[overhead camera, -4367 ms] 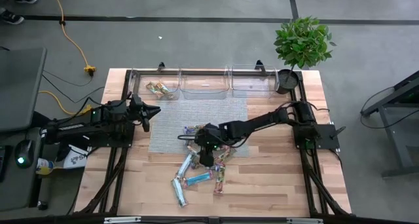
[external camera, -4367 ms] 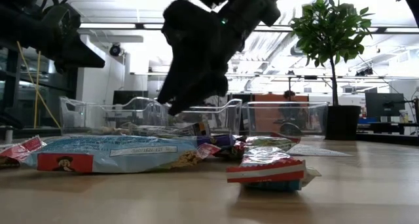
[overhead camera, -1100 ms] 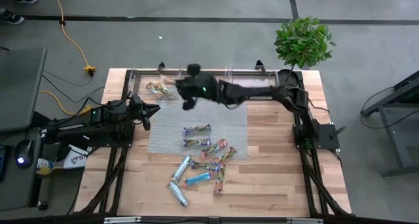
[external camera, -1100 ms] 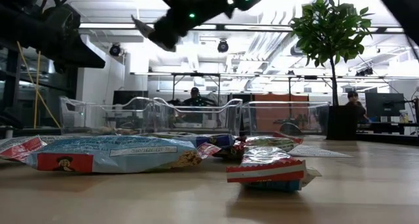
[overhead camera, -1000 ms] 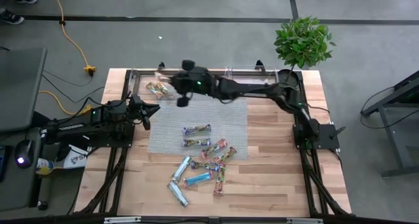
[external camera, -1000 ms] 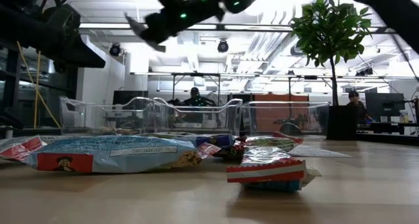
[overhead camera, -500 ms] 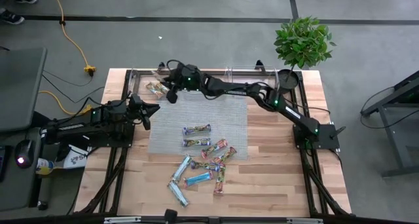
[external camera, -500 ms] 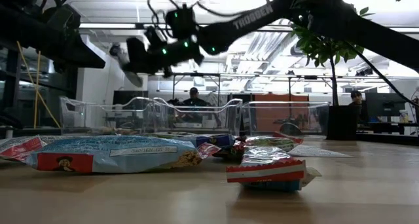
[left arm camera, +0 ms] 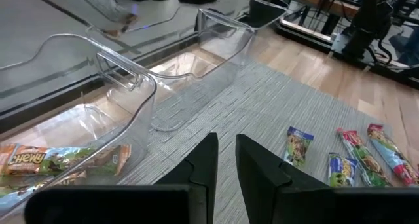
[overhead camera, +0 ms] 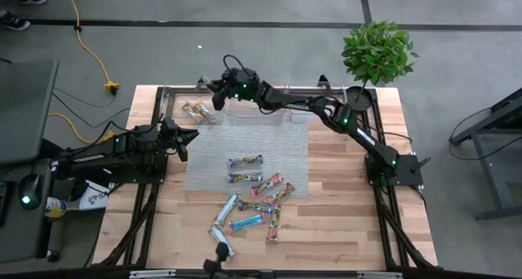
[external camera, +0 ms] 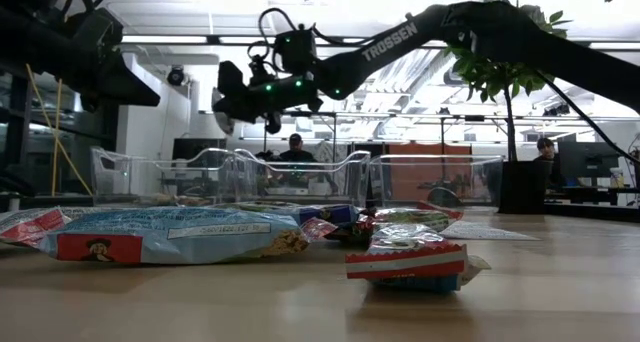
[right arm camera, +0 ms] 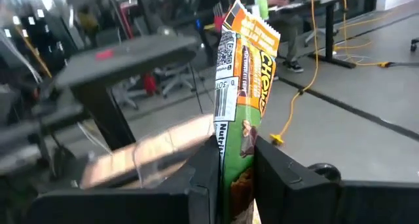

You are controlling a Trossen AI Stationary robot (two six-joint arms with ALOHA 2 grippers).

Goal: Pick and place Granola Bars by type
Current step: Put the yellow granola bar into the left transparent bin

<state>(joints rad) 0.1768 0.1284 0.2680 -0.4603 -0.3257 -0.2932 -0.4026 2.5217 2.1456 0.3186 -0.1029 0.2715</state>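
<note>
The right hand (overhead camera: 214, 94), clamped on an orange-wrapped bar (right arm camera: 241, 80), hovers over the left bin (overhead camera: 173, 109) at upper left; next move: lower and release; left hand (overhead camera: 189, 139) waits, nearly closed, empty.

Right arm stretched long across the far side of the worktop toward the left, right gripper (overhead camera: 214, 92) raised high, jaws closed on an orange-wrapped granola bar (right arm camera: 243, 73) that stands up between them. Left arm folded low at the left edge, left gripper (overhead camera: 188, 140) pointing inward, jaws nearly together with a narrow gap, nothing between them.
</note>
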